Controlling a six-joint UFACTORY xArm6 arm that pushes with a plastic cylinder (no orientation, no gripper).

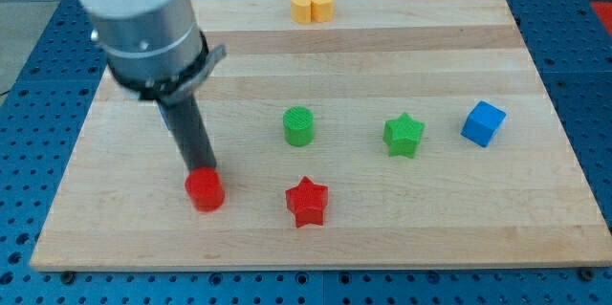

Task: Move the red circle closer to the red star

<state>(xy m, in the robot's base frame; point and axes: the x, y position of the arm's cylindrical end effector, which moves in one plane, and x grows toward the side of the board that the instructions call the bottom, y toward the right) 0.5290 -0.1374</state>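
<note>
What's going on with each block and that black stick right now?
my tip: touching red circle's top edge
red circle: left of red star, apart
red star: flat, untouched
green circle: alone
green star: alone
blue cube: alone
yellow blocks: paired, touching

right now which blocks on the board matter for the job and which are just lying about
Belong to the job:
- red circle, with my tip touching its top edge
- red star, to the view's right of the circle

Just lying about:
- green circle
- green star
- blue cube
- two yellow blocks side by side at the view's top
</note>
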